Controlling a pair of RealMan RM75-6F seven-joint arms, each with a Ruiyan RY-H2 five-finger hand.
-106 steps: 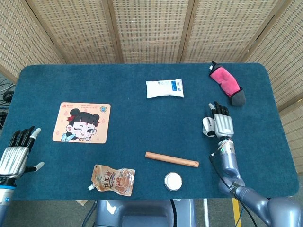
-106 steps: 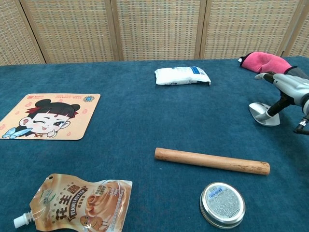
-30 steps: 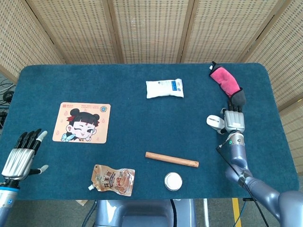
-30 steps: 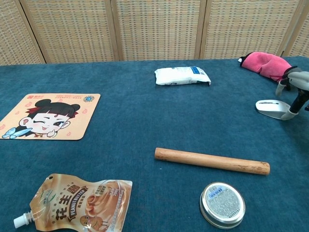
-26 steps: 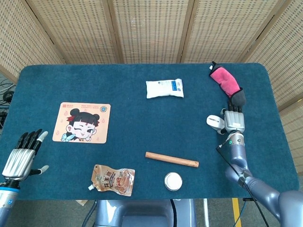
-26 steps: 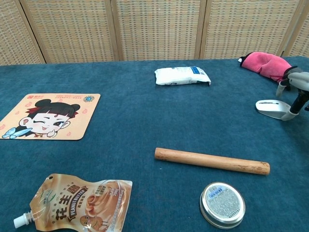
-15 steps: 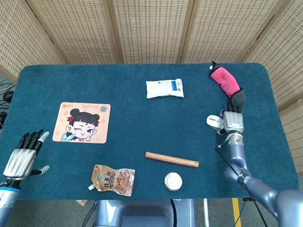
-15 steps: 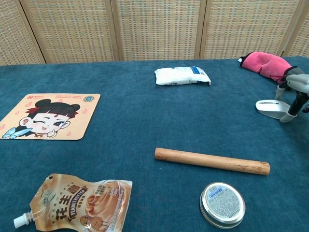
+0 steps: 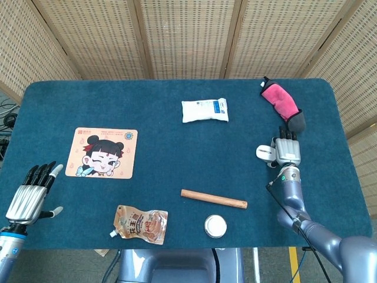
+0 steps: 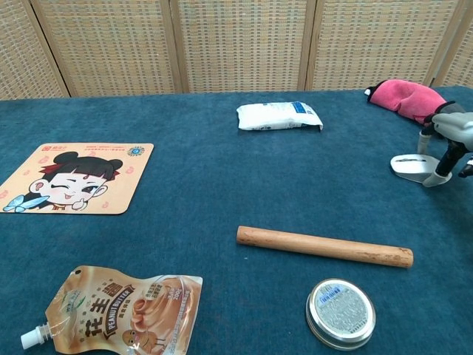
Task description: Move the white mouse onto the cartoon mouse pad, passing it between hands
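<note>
The white mouse (image 9: pixel 263 152) (image 10: pixel 409 166) lies low on the blue table near its right edge. My right hand (image 9: pixel 287 151) (image 10: pixel 447 137) is over the mouse's right side and pinches it, one finger behind it and the thumb in front. The cartoon mouse pad (image 9: pixel 101 153) (image 10: pixel 70 177) lies flat at the far left with nothing on it. Over the table's front left corner, my left hand (image 9: pixel 29 197) is held with fingers spread and empty; only the head view shows it.
A wooden rolling pin (image 9: pixel 213 198) (image 10: pixel 324 246) and a round tin (image 9: pixel 215 226) (image 10: pixel 341 313) lie front centre. A peanut butter pouch (image 9: pixel 141 224) sits front left, below the pad. A white packet (image 9: pixel 204 110) lies back centre, and a pink cloth (image 9: pixel 281 103) just behind my right hand.
Over 3.5 s my right hand turned the mouse on the table and shifted it slightly right. In the last half second hand and mouse shifted slightly left. The left hand barely moved.
</note>
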